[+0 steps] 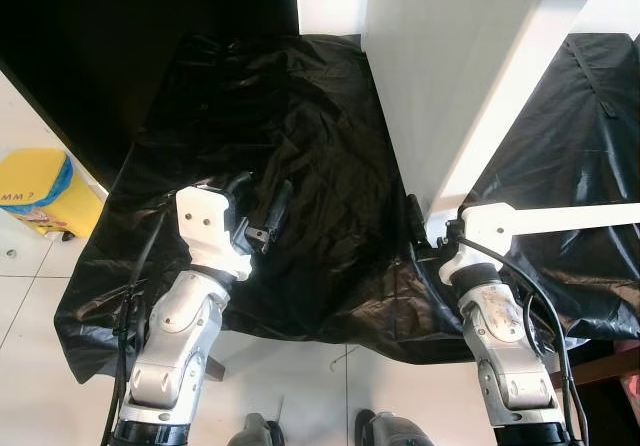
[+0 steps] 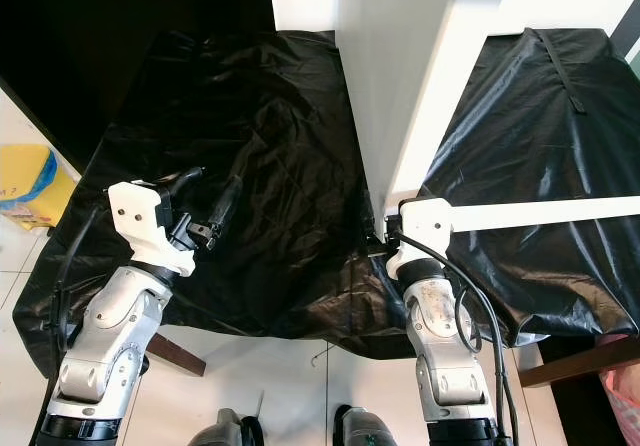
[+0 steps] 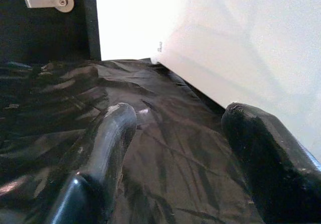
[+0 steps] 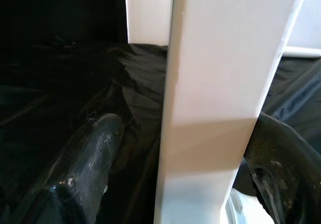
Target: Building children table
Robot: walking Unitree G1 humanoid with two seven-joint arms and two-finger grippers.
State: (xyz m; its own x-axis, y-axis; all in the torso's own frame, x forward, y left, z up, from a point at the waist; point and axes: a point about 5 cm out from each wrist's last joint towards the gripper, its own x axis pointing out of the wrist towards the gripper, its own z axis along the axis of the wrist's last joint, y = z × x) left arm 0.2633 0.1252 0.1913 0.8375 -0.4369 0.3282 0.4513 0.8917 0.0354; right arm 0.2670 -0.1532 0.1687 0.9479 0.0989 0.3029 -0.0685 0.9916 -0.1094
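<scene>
1. a large white flat table panel (image 1: 450, 76) is seen standing on edge on a crinkled black plastic sheet (image 1: 290, 166) that covers a low surface; the panel's thick white edge slants down to its lower corner, and a white table leg (image 1: 520, 76) sticks out to the right from there.
2. the right gripper (image 4: 200, 148) is placed at that lower corner, at the sheet's near edge; its black fingers (image 4: 85, 163) are spread on either side of the white edge, one to each face, and whether they press on it cannot be told.
3. the left gripper (image 1: 262, 209) is held over the open stretch of black sheet to the left of the panel, its fingers set wide apart with nothing between them.
4. open sheet lies between the left gripper and the panel's left face; the sheet's near edge hangs over a pale tiled floor (image 1: 30, 286).
5. a yellow container with a blue liner (image 1: 45, 191) is seen on the floor, left of the sheet.
6. a silver lever door handle (image 3: 50, 1) on a dark door is made out in the left wrist view.
</scene>
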